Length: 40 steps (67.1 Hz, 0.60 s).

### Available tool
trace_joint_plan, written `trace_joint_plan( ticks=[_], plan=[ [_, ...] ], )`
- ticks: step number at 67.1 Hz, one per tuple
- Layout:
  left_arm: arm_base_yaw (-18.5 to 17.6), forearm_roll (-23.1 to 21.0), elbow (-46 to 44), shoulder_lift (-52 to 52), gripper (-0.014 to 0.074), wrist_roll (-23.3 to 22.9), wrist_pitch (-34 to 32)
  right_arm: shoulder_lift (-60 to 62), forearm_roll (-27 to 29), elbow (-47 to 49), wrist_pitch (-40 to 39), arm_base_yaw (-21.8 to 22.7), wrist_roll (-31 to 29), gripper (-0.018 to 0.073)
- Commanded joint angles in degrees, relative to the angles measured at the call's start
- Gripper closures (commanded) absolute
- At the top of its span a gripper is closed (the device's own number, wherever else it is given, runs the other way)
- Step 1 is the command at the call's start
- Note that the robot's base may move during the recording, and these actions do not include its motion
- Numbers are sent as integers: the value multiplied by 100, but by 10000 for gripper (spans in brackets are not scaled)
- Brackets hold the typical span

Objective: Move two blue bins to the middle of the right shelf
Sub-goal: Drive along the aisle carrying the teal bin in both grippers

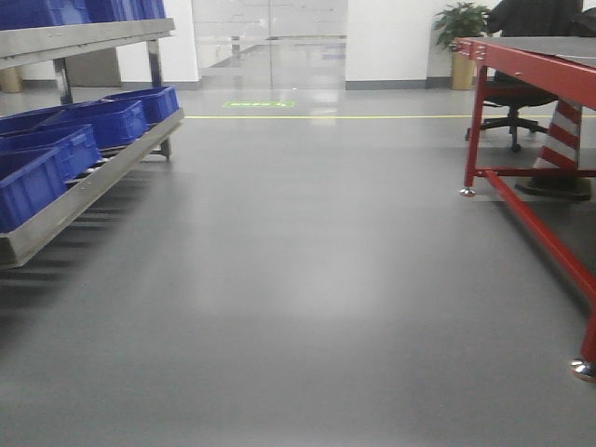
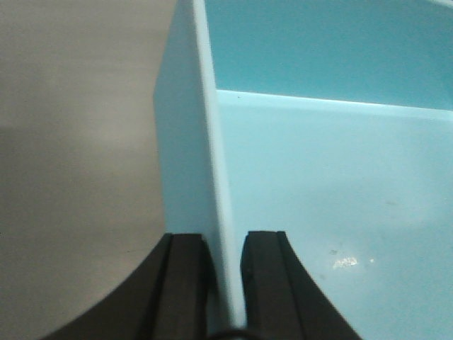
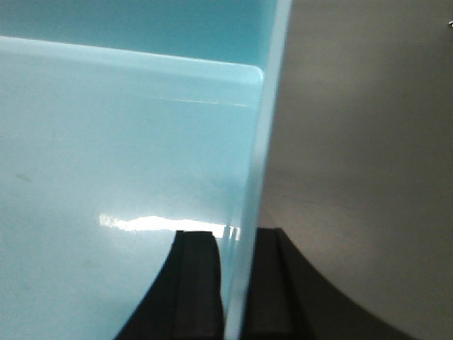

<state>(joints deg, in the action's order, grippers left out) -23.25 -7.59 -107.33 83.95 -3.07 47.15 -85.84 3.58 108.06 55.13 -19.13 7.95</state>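
A pale blue bin (image 2: 318, 184) fills the left wrist view. My left gripper (image 2: 225, 237) is shut on its thin left wall, one black finger outside and one inside. In the right wrist view the pale bin (image 3: 106, 142) shows its glossy inside, and my right gripper (image 3: 237, 232) is shut on its right wall in the same way. Grey floor lies beyond both walls. I cannot tell whether one bin or two nested bins are held. Neither the bin nor the grippers show in the front view. The right shelf middle is out of view.
A steel rack (image 1: 84, 186) stands at the left, its low tier holding several dark royal-blue bins (image 1: 112, 121). A red metal table (image 1: 531, 65) stands at the right, with a striped cone (image 1: 563, 135) and an office chair (image 1: 512, 102) under it. Open grey floor (image 1: 307, 279) stretches ahead.
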Motion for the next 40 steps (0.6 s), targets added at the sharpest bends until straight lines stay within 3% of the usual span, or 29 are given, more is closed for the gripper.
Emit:
trace_joint_plan(
  ticks=[1, 40],
  plan=[
    [3, -240, -95, -86, 707, -12, -404, 39, -8, 54, -185, 8, -116, 713],
    [3, -240, -95, -86, 707, -12, -404, 39, -8, 54, -185, 8, -116, 713]
  ],
)
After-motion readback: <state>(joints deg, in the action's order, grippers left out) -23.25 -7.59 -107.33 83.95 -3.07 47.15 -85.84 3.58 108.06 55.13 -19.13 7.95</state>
